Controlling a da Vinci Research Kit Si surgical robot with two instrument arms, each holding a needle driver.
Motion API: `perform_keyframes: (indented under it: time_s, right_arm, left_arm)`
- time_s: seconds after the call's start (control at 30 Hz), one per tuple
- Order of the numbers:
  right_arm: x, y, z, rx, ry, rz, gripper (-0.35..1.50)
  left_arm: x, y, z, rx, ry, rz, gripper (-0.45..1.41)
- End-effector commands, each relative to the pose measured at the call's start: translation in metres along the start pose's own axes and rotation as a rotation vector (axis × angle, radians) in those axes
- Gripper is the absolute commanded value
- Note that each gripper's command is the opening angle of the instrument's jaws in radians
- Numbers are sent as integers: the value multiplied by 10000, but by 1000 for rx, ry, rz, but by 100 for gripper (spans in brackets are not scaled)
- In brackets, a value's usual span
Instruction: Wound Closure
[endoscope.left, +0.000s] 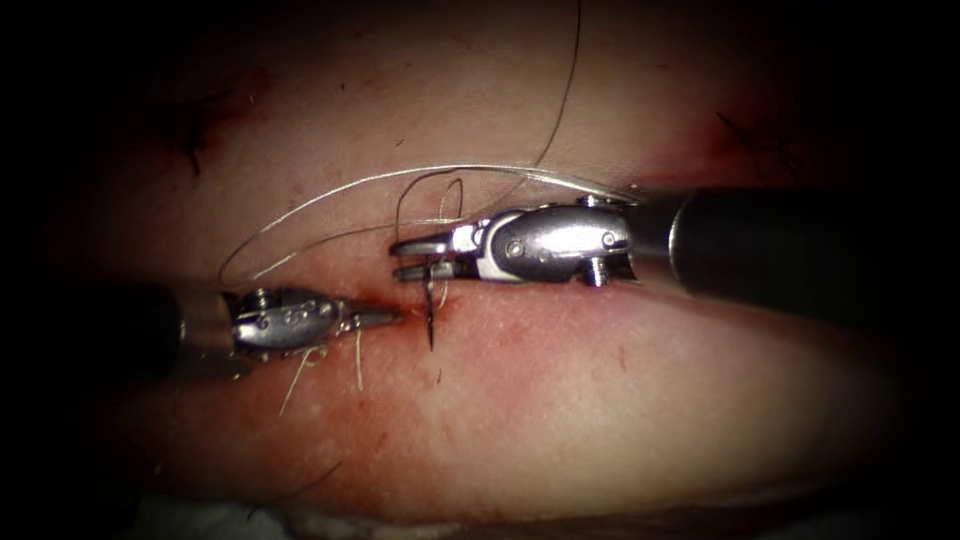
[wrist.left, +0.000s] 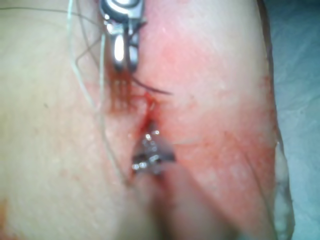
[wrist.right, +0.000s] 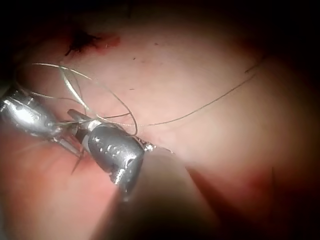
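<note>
Needle pinched near its rear by right end effector, left end effector closed, seemingly empty, at nine o'clock; slack thread risks snagging.

Thread loops over right tool

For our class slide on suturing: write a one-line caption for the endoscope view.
Right tool grips the needle, its point hanging over the cut; left tool near the cut.

Overhead endoscope; close wrist views
</note>
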Motion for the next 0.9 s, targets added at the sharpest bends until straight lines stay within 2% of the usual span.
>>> perform_keyframes:
  time_s: [0.03, 0.27, 0.53, 0.9]
  right_arm:
    - [-5, 1, 9, 0, 3, -8, -35]
    - [-7, 4, 20, -17, 2, -115, -35]
    - [-13, -6, 26, -31, -24, -362, -35]
    - [-35, -13, 27, -7, -69, -460, -35]
  left_arm:
    - [-4, 3, 8, -1, 0, -2, -45]
    - [2, -13, 3, 2, -12, -9, -45]
    - [10, -29, 2, 12, -17, -8, -45]
    - [11, -34, 3, 11, -25, -7, -45]
